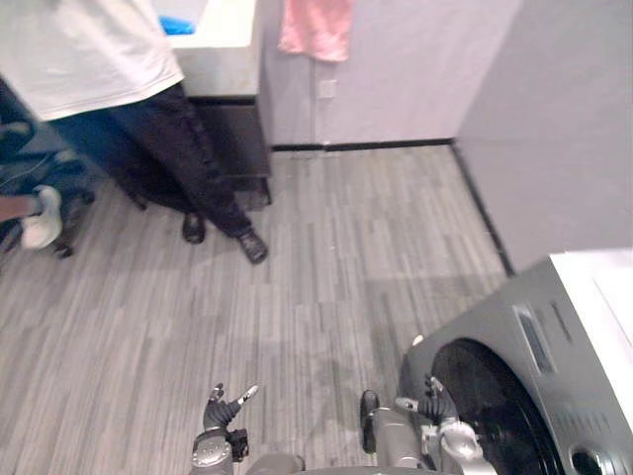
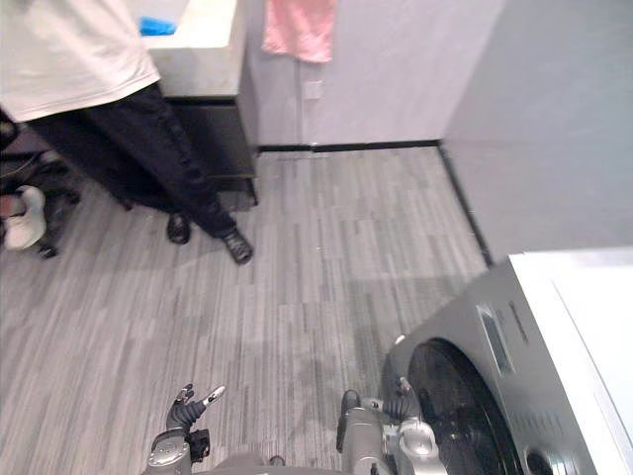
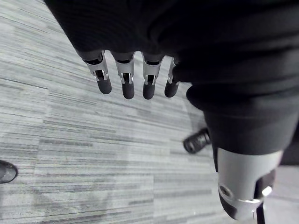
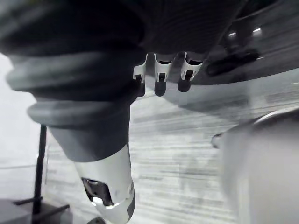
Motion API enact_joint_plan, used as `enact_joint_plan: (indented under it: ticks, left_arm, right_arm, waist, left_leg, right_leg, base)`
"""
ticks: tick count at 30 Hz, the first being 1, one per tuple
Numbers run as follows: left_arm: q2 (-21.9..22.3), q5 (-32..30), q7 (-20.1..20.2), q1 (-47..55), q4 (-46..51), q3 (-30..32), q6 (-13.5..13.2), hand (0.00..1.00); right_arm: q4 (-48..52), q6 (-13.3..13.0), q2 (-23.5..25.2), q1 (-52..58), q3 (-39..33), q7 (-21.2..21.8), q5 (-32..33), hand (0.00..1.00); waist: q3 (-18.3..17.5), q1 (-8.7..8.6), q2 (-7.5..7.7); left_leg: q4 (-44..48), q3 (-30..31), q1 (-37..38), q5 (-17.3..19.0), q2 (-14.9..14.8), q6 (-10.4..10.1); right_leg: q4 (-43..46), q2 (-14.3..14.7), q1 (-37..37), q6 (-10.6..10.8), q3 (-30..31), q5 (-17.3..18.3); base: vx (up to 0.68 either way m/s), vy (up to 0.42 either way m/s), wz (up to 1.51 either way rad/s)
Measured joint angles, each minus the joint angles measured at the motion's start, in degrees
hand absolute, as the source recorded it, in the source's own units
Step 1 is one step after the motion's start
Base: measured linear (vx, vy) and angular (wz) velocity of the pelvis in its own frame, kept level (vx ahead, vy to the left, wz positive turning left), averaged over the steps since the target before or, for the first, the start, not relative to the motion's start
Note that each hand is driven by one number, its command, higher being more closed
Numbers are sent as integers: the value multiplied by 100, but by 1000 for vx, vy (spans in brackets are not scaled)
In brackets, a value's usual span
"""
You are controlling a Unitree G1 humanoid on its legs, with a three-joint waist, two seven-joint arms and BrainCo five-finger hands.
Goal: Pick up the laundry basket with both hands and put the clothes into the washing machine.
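The grey front-loading washing machine stands at the lower right, its dark round door facing the wood-look floor. My left hand hangs low at the bottom edge, left of centre, over bare floor. In the left wrist view its fingers are straight and hold nothing. My right hand hangs just in front of the machine's door. Its fingers are relaxed and empty in the right wrist view.
A person in a white shirt and dark trousers stands at the upper left beside a white counter on a dark cabinet. A pink towel hangs on the far wall. A wheeled chair base sits at the left edge.
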State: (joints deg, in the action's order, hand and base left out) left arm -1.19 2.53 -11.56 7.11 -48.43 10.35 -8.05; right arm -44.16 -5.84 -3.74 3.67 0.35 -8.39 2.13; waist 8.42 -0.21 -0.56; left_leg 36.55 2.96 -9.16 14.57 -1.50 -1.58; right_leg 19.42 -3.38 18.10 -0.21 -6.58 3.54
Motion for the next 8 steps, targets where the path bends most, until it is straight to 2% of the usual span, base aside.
enact_joint_plan:
  ticks: [1, 2, 3, 5, 8]
  left_arm:
    - [133, 1, -8, 110, 27, 160, 20, 0]
    - [151, 7, -11, 186, 74, 141, 37, 0]
    - [156, 5, 5, 185, 101, 116, 37, 0]
    - [159, -56, 6, 16, 248, 98, 27, 0]
    - [221, -102, 10, -206, 287, 18, 24, 0]
  right_arm:
    - [151, -8, 56, 0, 55, 4, 0, 0]
    - [247, -8, 135, -9, 67, -7, 1, 0]
    - [282, -9, 187, -22, 64, -17, 1, 0]
    - [300, -18, 199, -91, -19, -28, 3, 0]
    - [296, -22, 155, -98, -228, -38, 4, 0]
  waist:
    - [4, 125, -101]
    - [26, 175, -69]
    - [44, 189, -30]
    - [47, 235, 149]
    - [45, 223, 135]
  left_leg:
    - [906, -383, -284, -289, -416, -164]
    - [1539, -683, -462, -324, -748, -136]
    - [1661, -828, -524, -284, -868, -107]
    - [1154, -1284, -608, -203, -1098, -57]
    - [-123, -1624, -602, -234, -1252, -109]
  right_leg:
    - [-62, 245, -257, -182, -67, 110]
    - [-141, 343, -547, -326, -89, 201]
    - [-199, 353, -696, -357, -124, 221]
    - [-571, 227, -1132, -357, -221, 221]
    - [-764, 124, -1367, -353, -497, 222]
  base:
    - [488, -269, -17]
    - [469, -251, -13]
    - [417, -216, 7]
    - [272, -136, 23]
    - [158, -22, 35]
